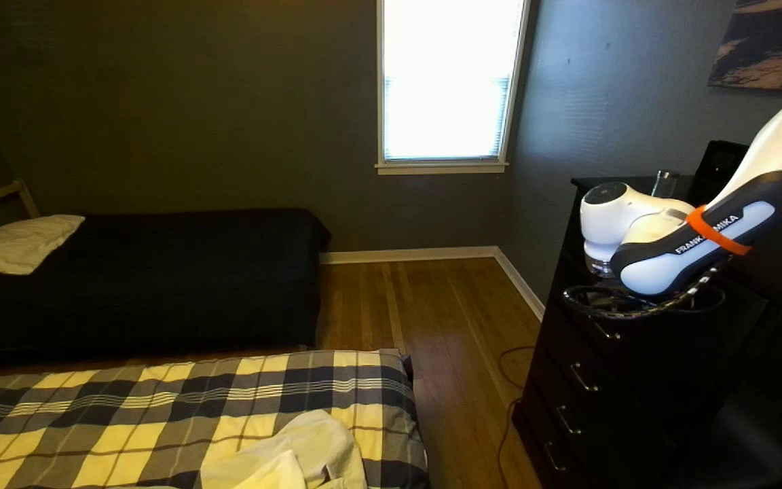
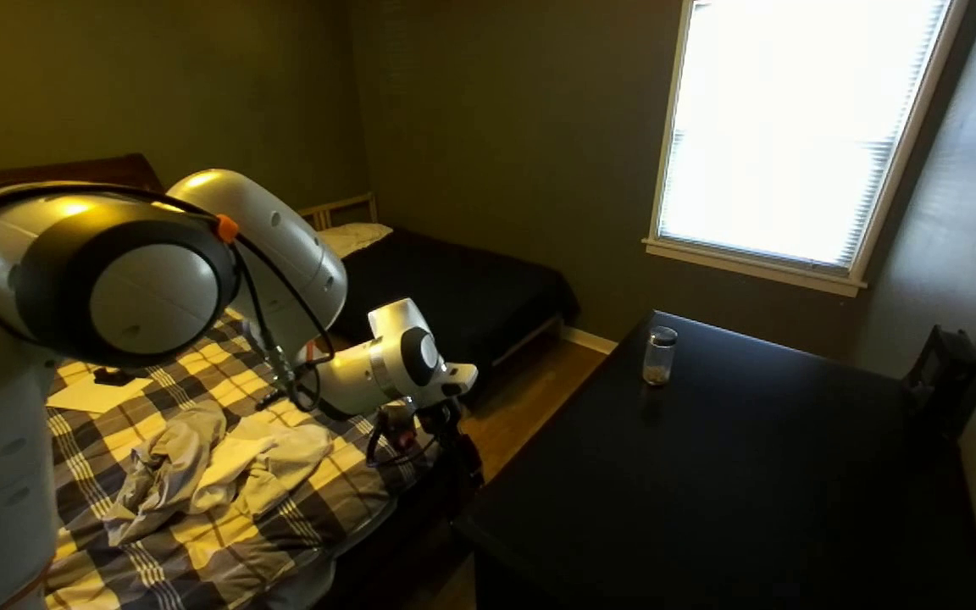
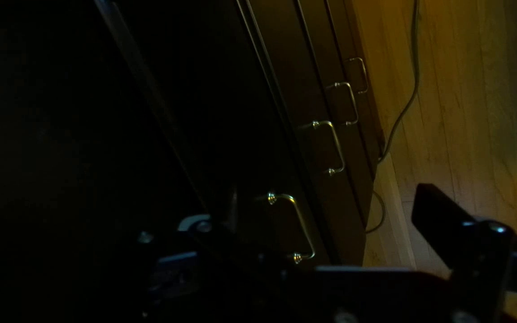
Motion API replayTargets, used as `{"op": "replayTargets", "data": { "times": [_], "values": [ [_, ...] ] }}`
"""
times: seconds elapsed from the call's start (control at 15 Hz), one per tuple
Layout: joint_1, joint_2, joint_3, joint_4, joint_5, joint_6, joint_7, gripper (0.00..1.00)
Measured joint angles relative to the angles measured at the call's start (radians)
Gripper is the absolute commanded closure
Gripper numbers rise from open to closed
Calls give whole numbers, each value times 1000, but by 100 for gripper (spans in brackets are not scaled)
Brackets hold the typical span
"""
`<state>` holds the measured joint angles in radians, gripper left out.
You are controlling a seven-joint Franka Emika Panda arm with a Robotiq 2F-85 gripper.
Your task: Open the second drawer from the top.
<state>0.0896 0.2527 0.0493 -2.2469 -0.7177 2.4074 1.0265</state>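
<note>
In an exterior view the arm (image 2: 158, 292) is looming nearest, its lower links running off the left edge. The gripper (image 3: 330, 202) is hanging just left of the dresser (image 2: 708, 474), showing there as little more than a black tangle. In the wrist view it is sitting released, its fingers (image 3: 442, 233) standing wide apart: the one at right is showing plainly against the floor (image 3: 478, 112), while the one at left is melting into shadow. Just past them the second drawer (image 3: 258, 166) is lying in near-darkness, seemingly the front bearing the nearest pull (image 3: 302, 222) (the wood above is so black that I am not managing to check the count). Whether a finger is touching that pull, I cannot tell. In an exterior view the arm and a looping cable (image 1: 625, 316) are covering the dresser's upper fronts. The lower drawers (image 3: 326, 49) are receding to the far right of the wrist view, where a cord (image 3: 416, 58) is running out of frame. Near the dresser's far left corner a jar (image 2: 658, 356) is standing upright, its contents blurring; near the wall a dark device (image 2: 950, 377) is resting, too dim to identify. Farther off in an exterior view, the plaid bed (image 1: 133, 407) and the crumpled cloth (image 1: 303, 448) on it are being cut off by the bottom edge. The far bed (image 1: 180, 285) and its pillow (image 1: 17, 248) are running past the left edge, and the window (image 1: 449, 81) is glaring white, washing out whatever is lying outside.
</note>
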Motion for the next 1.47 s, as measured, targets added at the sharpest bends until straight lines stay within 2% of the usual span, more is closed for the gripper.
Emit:
{"op": "replayTargets", "data": {
  "times": [0.4, 0.73, 1.47],
  "values": [
    [0, 141, -86, 30, -32, 184, -13, 0],
    [4, 270, -155, 92, -50, 368, -84, 0],
    [16, 523, -243, 344, -160, 500, -87, 0]
  ]
}}
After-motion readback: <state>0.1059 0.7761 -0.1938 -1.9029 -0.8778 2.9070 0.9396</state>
